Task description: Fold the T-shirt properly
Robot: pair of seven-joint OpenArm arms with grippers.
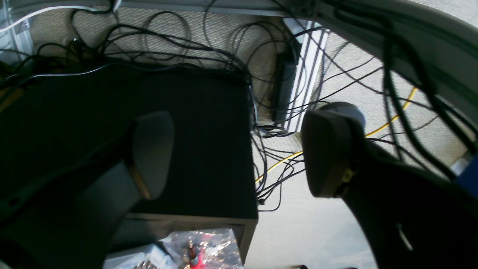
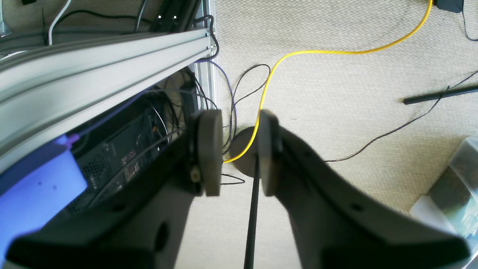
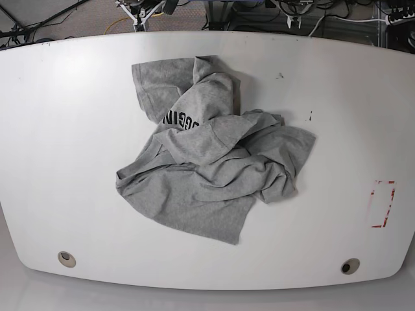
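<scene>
Heather-grey knit, the T-shirt [image 3: 211,168] lies crumpled in a heap at the middle of the white worktop [image 3: 58,129] in the base view, folds piled over one another, with part of its black lettering showing upside down near the upper middle of the heap. A red rectangular mark [image 3: 382,204] sits at the right edge of the worktop, well apart from the cloth. Both arms appear at the top edge of the base view. In the left wrist view the left hand [image 1: 239,157] has its fingers spread wide with nothing between them, above a black box [image 1: 194,142] and a tangle of cables [image 1: 276,175] on the carpet. In the right wrist view the right hand [image 2: 239,153] has its pads a narrow gap apart, holding nothing, over beige carpet crossed by a yellow cable [image 2: 298,53].
</scene>
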